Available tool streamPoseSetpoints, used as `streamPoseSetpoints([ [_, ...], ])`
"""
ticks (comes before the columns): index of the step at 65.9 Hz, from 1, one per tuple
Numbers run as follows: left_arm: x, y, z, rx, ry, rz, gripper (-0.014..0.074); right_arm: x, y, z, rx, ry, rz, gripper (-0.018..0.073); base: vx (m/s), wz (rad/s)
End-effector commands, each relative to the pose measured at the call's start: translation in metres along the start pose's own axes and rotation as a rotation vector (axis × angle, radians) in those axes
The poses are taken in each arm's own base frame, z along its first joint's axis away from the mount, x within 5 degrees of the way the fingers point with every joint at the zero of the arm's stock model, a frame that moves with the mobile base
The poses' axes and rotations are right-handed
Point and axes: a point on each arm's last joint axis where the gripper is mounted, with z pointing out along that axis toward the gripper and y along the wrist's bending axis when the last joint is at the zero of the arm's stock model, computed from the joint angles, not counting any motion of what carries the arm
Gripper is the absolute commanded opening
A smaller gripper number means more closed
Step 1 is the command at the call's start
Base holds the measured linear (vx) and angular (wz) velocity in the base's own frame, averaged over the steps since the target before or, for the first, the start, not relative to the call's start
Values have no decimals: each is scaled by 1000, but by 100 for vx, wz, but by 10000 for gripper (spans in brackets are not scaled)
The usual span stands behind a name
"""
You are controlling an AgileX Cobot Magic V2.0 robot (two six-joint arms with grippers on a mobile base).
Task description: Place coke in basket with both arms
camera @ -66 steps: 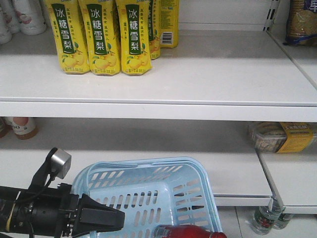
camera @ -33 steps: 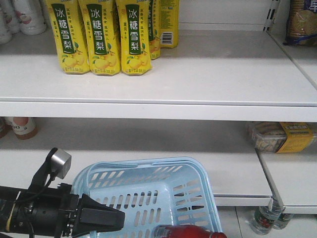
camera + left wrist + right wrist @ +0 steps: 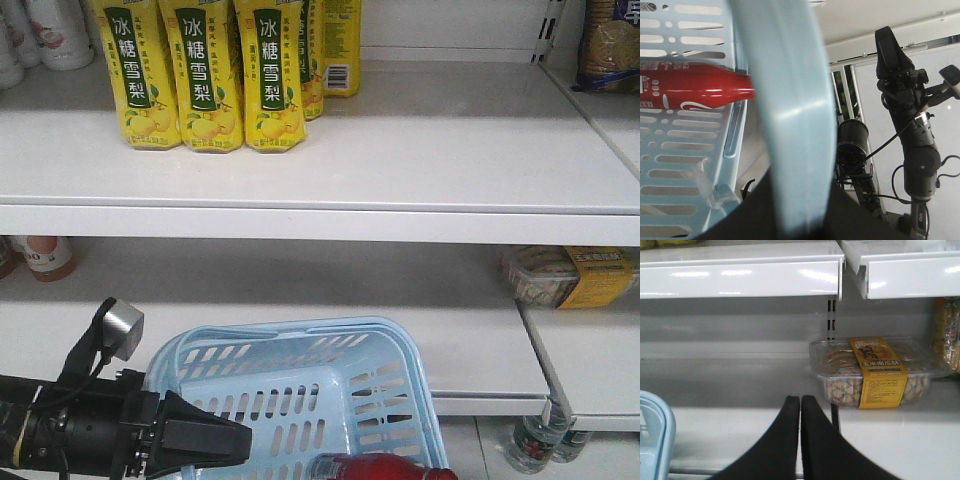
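Inside the light blue slotted plastic basket [image 3: 785,130] held by my left tool [image 3: 205,440], the slim red aluminium coke bottle [image 3: 690,92] lies flat, light, slick, best gripped mid-body, while my right tool [image 3: 800,405] stays pressed together, empty.

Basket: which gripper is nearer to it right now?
Left. The left gripper is at the basket, overlapping its near-left rim in the front view. The right gripper, jaws closed and empty, points at the shelf, with only the basket's corner at its view's left edge.
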Motion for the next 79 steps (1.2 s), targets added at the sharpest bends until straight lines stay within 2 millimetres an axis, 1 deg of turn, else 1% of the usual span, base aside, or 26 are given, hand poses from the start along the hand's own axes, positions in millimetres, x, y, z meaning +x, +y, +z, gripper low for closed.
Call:
streamPoseSetpoints([
  [1,2,-31,-5,227,30,27,-6,-16,0,-1,4,-94,-9,-9,0,0],
  [7,6,-40,-9,236,20,76,-6,-16,0,-1,4,-94,-9,-9,0,0],
  [20,22,-67,-20,234,-15,231,-6,-16,0,-1,4,-94,-9,-9,0,0],
  [31,37,-81,-29,193,-28,358,-6,-16,0,-1,4,-94,-9,-9,0,0],
  [44,49,-96,-40,149,-126,476,-6,-16,0,-1,4,-94,-9,-9,0,0],
  [60,68,-100,-51,96,-233,571,-6,-16,0,-1,4,-93,-9,-10,0,0],
  [73,77,-107,-57,83,-289,633,-6,-16,0,-1,4,-93,-9,-10,0,0],
  [79,77,-107,-58,70,-314,640,-6,-16,0,-1,4,-93,-9,-10,0,0],
])
